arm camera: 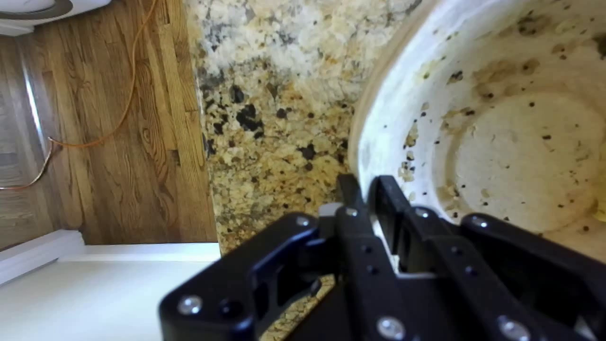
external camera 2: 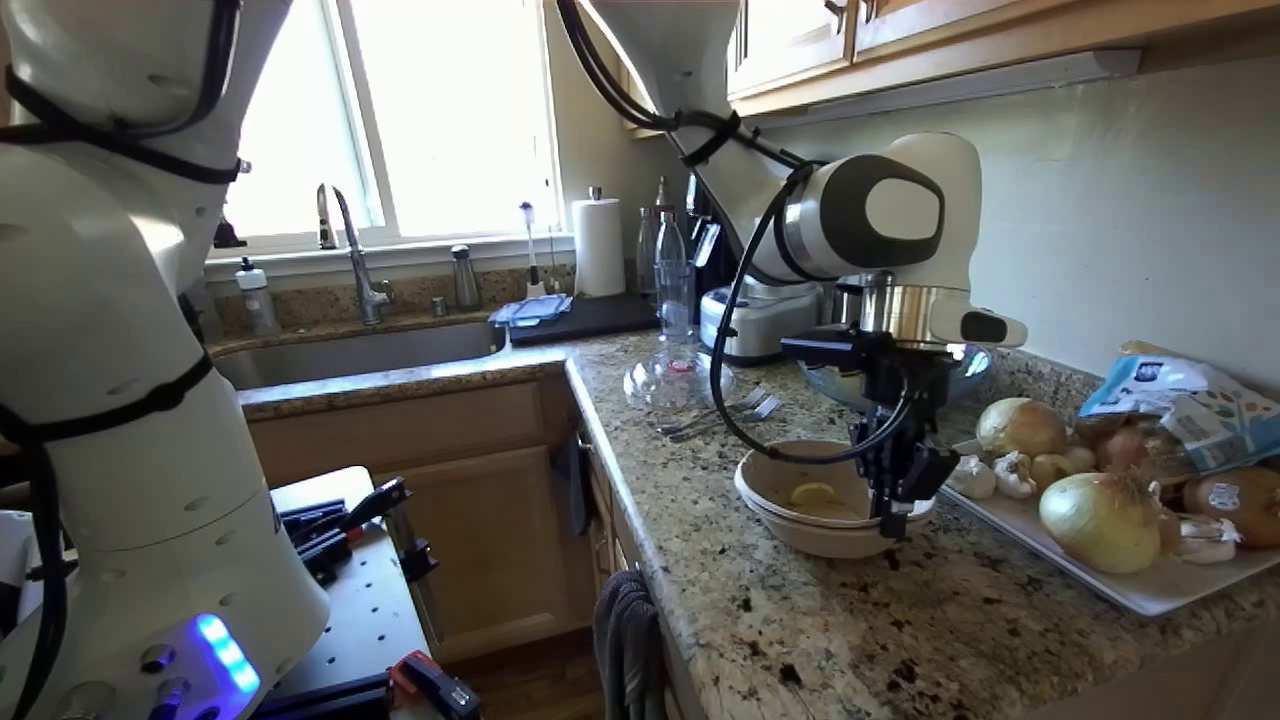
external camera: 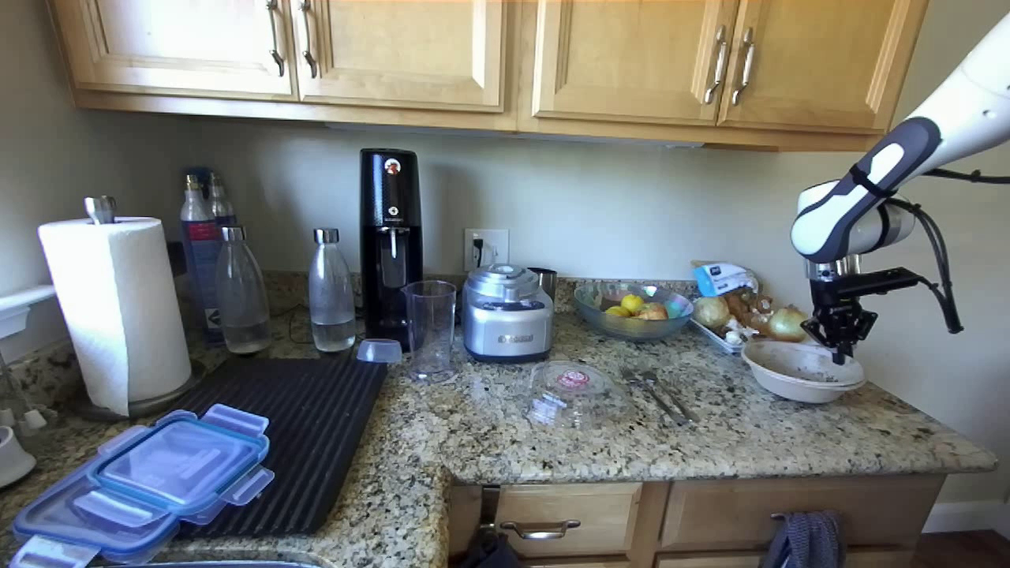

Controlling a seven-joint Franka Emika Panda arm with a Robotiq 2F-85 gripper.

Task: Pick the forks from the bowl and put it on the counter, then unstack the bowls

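The claw [arm camera: 366, 194] pinches the edge of the top bowl [arm camera: 397, 123], which sits in the bottom bowl [external camera 2: 820, 545], so pulling them apart looks left to do, but the forks [external camera: 667, 402] are already out on the counter [external camera 2: 800, 640].

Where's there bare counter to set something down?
The counter looks bare at its end, bordered by the stacked bowls and onion tray, and between those bowls and the forks. It's crowded along the wall, from food processor past fruit bowl to that tray, and where the hand straddles the bowls' edge.
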